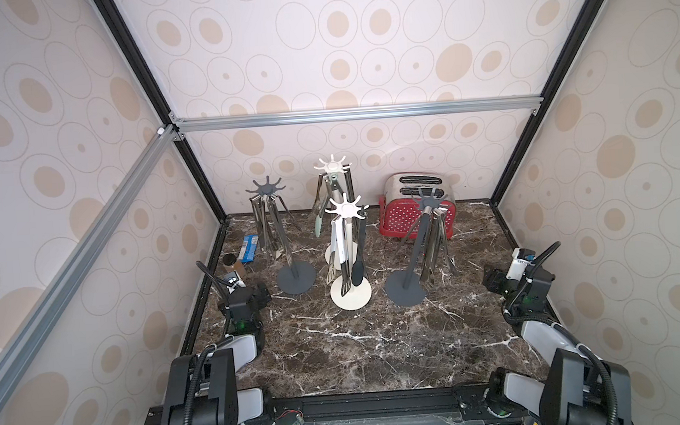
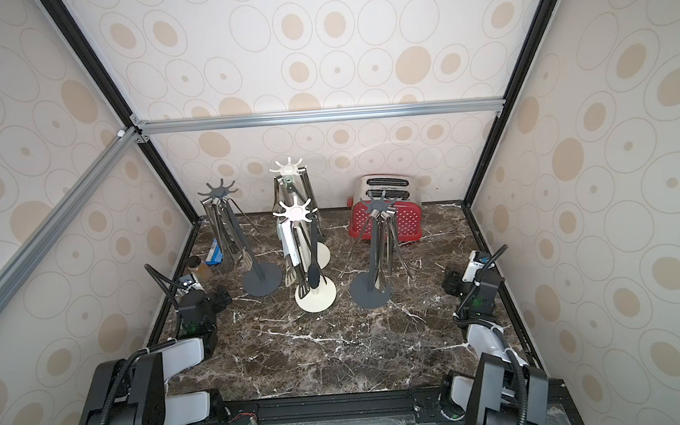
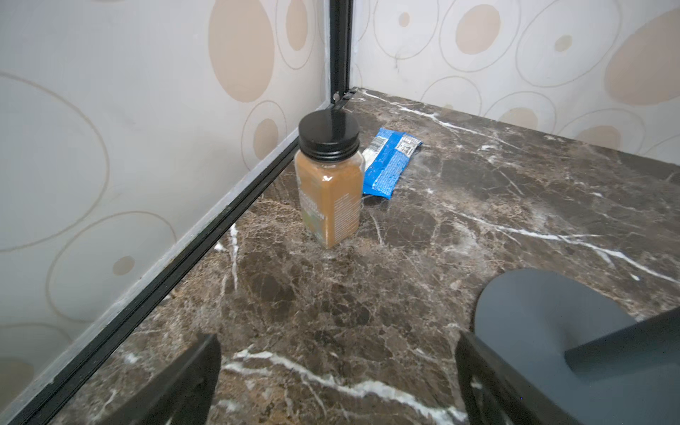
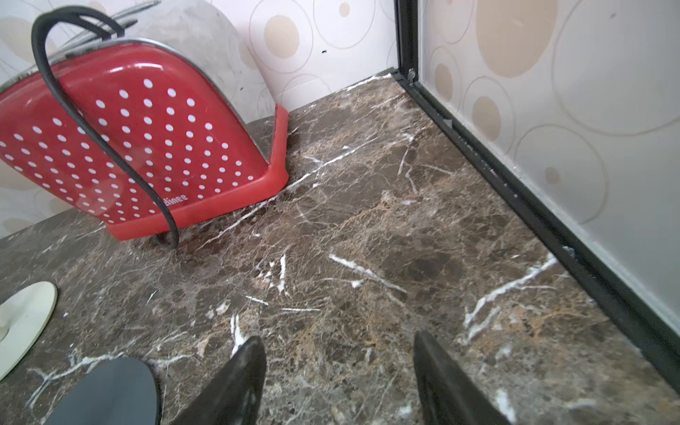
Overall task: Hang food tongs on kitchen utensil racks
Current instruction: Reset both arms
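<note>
Hanging food tongs (image 1: 356, 273) overlap, uncountable; left fingers (image 3: 176, 386) wide, right fingers (image 4: 235, 386) parted, both empty, bases cropped.

In both top views the base of the rear cream rack (image 1: 332, 166), at twelve o'clock from the front cream rack (image 1: 345, 209), is mostly hidden behind hanging food tongs (image 1: 356, 271) too overlapped to count. The toaster (image 1: 401, 222), at one o'clock on the table (image 1: 379, 348), sits partly behind a dark grey rack (image 1: 431, 203). The spice jar (image 3: 329, 191) label is too blurred to read.
</note>
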Controlling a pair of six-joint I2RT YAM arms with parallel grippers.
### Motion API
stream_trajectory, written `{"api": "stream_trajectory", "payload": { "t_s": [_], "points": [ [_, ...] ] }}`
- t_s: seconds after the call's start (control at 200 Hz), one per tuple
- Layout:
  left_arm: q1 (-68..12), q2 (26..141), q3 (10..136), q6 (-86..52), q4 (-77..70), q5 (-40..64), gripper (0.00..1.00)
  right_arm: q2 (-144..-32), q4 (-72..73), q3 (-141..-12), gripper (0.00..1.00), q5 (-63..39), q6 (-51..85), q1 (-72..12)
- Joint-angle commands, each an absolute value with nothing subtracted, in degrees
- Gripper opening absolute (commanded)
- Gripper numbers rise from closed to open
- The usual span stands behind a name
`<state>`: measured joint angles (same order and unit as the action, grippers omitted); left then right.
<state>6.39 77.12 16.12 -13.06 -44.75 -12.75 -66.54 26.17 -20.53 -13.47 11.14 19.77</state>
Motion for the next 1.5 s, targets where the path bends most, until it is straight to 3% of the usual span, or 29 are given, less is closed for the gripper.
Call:
{"api": "stream_trajectory", "payload": {
  "t_s": [0.0, 0.19, 0.396, 0.536, 0.652, 0.827, 0.842, 0.847, 0.852, 0.872, 1.494],
  "points": [
    [6.68, 82.40, 16.80, -8.75, -56.96, -7.51, 0.99, -69.75, 36.08, -17.88, 0.66, -12.48, 11.24, 16.50],
    [6.47, 88.32, 19.89, -5.34, -56.92, 1.58, 0.99, -77.11, 52.69, -14.93, 0.67, -9.90, 8.01, 9.25],
    [5.98, 88.19, 21.33, -4.66, -53.78, 1.54, 0.99, -88.75, 68.50, -12.86, 0.66, -3.12, -0.65, -0.16],
    [5.09, 88.17, 22.49, -4.23, -51.47, -0.40, 0.99, -87.21, 51.26, -20.29, 0.66, 1.19, -4.47, -4.06],
    [3.26, 88.24, 23.80, -3.22, -49.08, -4.15, 0.99, -88.37, 46.72, -23.79, 0.65, 6.71, -1.56, -3.99],
    [2.85, 88.21, 24.26, -2.72, -48.12, -4.75, 0.99, -88.42, 44.94, -24.55, 0.69, 5.54, -0.75, -3.07],
    [2.84, 88.23, 24.26, -2.72, -48.04, -4.75, 0.99, -88.44, 45.17, -24.53, 0.73, 5.52, -0.77, -3.08],
    [2.87, 88.23, 24.26, -2.72, -48.10, -4.75, 0.99, -88.49, 45.26, -24.46, 0.87, 5.53, -0.72, -3.03],
    [2.89, 88.24, 24.21, -2.72, -48.13, -4.75, 0.99, -88.45, 45.31, -24.45, 0.94, 5.53, -0.84, -3.01],
    [2.90, 88.24, 24.26, -2.72, -48.16, -4.75, 0.99, -88.37, 45.58, -24.27, 1.00, 5.47, -0.84, -2.99],
    [2.82, 88.23, 24.30, -2.72, -48.16, -4.86, 0.99, -88.74, 44.47, -25.03, 1.00, 5.26, -0.63, -2.91]
  ]
}}
